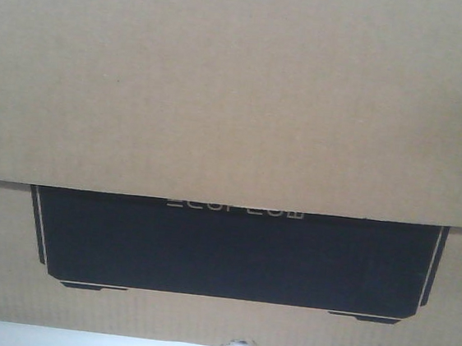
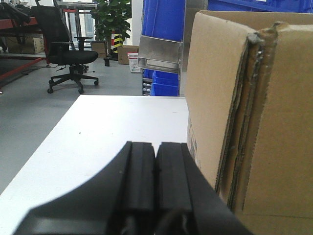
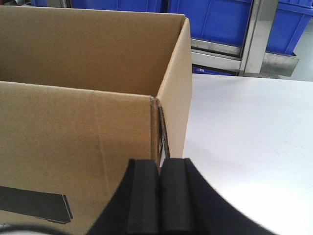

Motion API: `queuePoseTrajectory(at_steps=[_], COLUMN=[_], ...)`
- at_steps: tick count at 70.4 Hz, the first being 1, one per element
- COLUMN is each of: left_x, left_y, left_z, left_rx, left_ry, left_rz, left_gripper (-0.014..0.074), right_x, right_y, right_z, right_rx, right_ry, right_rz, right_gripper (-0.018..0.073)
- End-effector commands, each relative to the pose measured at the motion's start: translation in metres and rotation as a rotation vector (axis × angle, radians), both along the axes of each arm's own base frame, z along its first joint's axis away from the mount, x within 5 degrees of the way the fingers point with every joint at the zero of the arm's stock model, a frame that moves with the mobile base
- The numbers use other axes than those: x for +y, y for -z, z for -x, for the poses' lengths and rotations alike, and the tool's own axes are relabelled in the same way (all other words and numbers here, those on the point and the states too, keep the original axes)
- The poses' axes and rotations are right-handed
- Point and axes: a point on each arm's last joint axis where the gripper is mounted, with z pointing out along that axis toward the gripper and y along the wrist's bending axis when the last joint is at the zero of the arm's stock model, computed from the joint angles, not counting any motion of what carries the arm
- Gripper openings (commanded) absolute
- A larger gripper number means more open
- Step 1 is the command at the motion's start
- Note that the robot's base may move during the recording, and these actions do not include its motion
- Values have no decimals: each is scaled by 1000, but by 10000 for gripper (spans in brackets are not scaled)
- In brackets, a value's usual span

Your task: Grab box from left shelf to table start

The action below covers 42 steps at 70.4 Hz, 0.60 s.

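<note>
The box (image 1: 239,91) stands on the white table (image 2: 112,122). Its black panel (image 1: 235,252) carries pale lettering, half hidden by the lid, probably "ECOFLOW". The left gripper (image 2: 155,166) and right gripper (image 3: 160,181) are both closed empty beside its corners.

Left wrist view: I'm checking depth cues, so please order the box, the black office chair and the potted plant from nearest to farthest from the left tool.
1. Box, right beside the left tool.
2. Black office chair, far left on the floor.
3. Potted plant, top centre, behind the chair.
</note>
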Motion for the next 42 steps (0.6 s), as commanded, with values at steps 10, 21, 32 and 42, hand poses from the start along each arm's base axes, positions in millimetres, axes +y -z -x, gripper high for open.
queuePoseTrajectory(at_steps=[10, 21, 32, 42], left_x=[1, 1, 1, 1], left_y=[-8, -8, -8, -8], left_z=[2, 2, 2, 2], left_rx=[-89, -89, -89, -89], left_ry=[-14, -14, -14, -14], left_rz=[4, 4, 4, 4], left_gripper=[-102, -102, -102, -102], right_x=[-1, -1, -1, -1], right_y=[-14, -14, -14, -14], right_z=[3, 3, 3, 2], right_rx=[-108, -108, -108, -108], right_ry=[5, 5, 5, 6], right_rz=[-5, -5, -5, -5], right_gripper=[57, 57, 57, 57])
